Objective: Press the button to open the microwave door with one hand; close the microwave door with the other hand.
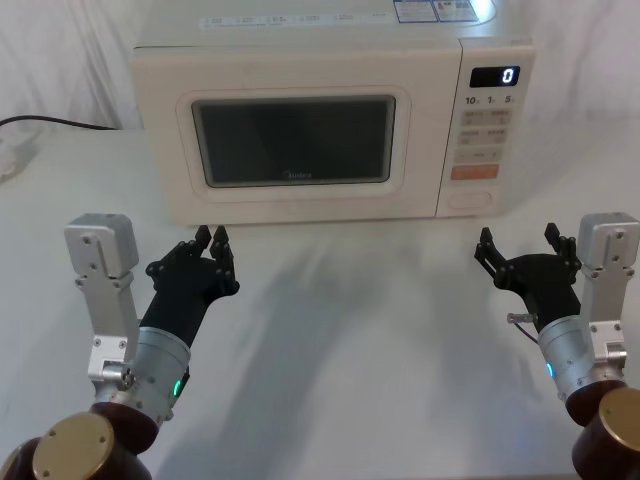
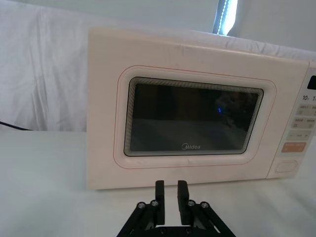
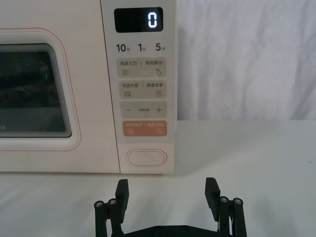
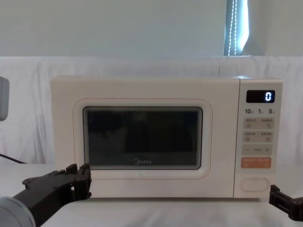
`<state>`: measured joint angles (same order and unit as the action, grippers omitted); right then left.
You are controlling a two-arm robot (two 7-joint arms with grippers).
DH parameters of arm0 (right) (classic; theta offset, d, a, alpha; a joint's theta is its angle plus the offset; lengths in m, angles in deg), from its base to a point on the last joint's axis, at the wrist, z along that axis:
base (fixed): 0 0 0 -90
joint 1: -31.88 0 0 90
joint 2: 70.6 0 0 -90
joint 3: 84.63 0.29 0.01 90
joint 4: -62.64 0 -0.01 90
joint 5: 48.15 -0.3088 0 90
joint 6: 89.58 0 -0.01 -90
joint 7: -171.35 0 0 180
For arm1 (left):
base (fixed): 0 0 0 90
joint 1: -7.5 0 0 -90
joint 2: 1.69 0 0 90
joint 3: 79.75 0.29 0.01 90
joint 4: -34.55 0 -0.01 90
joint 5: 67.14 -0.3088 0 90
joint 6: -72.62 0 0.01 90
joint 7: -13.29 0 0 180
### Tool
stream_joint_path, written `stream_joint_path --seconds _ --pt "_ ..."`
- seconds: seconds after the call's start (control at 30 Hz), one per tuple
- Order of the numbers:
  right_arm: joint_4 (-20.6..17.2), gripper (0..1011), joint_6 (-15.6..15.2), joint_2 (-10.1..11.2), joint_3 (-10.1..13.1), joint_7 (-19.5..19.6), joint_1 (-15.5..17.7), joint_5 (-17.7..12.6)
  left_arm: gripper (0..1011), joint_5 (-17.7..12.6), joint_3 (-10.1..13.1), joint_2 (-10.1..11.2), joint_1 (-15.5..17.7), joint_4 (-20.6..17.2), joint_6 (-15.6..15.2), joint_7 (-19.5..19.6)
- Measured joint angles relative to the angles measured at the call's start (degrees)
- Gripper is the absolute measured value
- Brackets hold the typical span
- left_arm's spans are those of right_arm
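Two claws wait on the white counter (image 1: 330, 330). The right claw (image 3: 168, 190), wide open and empty, should push forward and left to about 11 o'clock onto the cream pill-shaped button (image 3: 146, 158); the left claw (image 2: 168, 193), nearly closed and empty, faces the shut cream glass-windowed microwave door (image 2: 197, 118).

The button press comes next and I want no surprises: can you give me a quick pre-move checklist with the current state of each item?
1. Microwave door shut flush with the front: ok.
2. Button unobstructed, below the orange key: ok.
3. Right gripper in front of the control panel, roughly lined up with the button, apart from it: ok.
4. Right gripper fingers open rather than closed for a fingertip press: not ok.
5. Left gripper low before the door's left part, not touching it: ok.
6. Whether the left gripper is outside the door's swing: cannot tell.
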<state>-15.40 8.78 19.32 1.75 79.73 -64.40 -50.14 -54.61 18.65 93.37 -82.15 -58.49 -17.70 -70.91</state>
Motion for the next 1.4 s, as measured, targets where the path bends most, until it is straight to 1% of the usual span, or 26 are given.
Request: stream_joint_path --seconds 0.1,0.2,0.23,0.27,0.3,0.33,0.37,0.4,0.47,0.5,0.57,0.6,0.67,0.7,0.73,0.77,0.83,0.93,1.4 --pt "0.00 1002 0.00 0.00 0.00 0.00 0.00 0.00 250 0.00 0.00 0.00 0.00 0.00 0.00 0.00" --pt "0.00 1002 0.00 0.00 0.00 0.00 0.00 0.00 366 0.00 0.00 0.00 0.00 0.00 0.00 0.00" --pt "0.00 1002 0.00 0.00 0.00 0.00 0.00 0.00 366 0.00 0.00 0.00 0.00 0.00 0.00 0.00" --pt "0.00 1002 0.00 0.00 0.00 0.00 0.00 0.00 427 0.00 0.00 0.00 0.00 0.00 0.00 0.00" --pt "0.00 1002 0.00 0.00 0.00 0.00 0.00 0.00 427 0.00 0.00 0.00 0.00 0.00 0.00 0.00" --pt "0.00 1002 0.00 0.00 0.00 0.00 0.00 0.00 468 0.00 0.00 0.00 0.00 0.00 0.00 0.00" --pt "0.00 1002 0.00 0.00 0.00 0.00 0.00 0.00 484 0.00 0.00 0.00 0.00 0.00 0.00 0.00" --pt "0.00 1002 0.00 0.00 0.00 0.00 0.00 0.00 544 0.00 0.00 0.00 0.00 0.00 0.00 0.00" --pt "0.00 1002 0.00 0.00 0.00 0.00 0.00 0.00 589 0.00 0.00 0.00 0.00 0.00 0.00 -0.01" --pt "0.00 1002 0.00 0.00 0.00 0.00 0.00 0.00 650 0.00 0.00 0.00 0.00 0.00 0.00 -0.01" --pt "0.00 1002 0.00 0.00 0.00 0.00 0.00 0.00 688 0.00 0.00 0.00 0.00 0.00 0.00 -0.01" --pt "0.00 1002 0.00 0.00 0.00 0.00 0.00 0.00 744 0.00 0.00 0.00 0.00 0.00 0.00 -0.01" --pt "0.00 1002 0.00 0.00 0.00 0.00 0.00 0.00 797 0.00 0.00 0.00 0.00 0.00 0.01 -0.01" --pt "0.00 1002 0.00 0.00 0.00 0.00 0.00 0.00 797 0.00 0.00 0.00 0.00 0.00 0.01 -0.01" --pt "0.00 1002 0.00 0.00 0.00 0.00 0.00 0.00 823 0.00 0.00 0.00 0.00 0.00 0.01 -0.01" --pt "0.00 1002 0.00 0.00 0.00 0.00 0.00 0.00 875 0.00 0.00 0.00 0.00 0.00 0.01 -0.01" --pt "0.00 1002 0.00 0.00 0.00 0.00 0.00 0.00 946 0.00 0.00 0.00 0.00 0.00 0.01 -0.01" --pt "0.00 1002 0.00 0.00 0.00 0.00 0.00 0.00 1001 0.00 0.00 0.00 0.00 0.00 0.01 0.00" --pt "0.00 1002 0.00 0.00 0.00 0.00 0.00 0.00 1001 0.00 0.00 0.00 0.00 0.00 0.01 0.00"
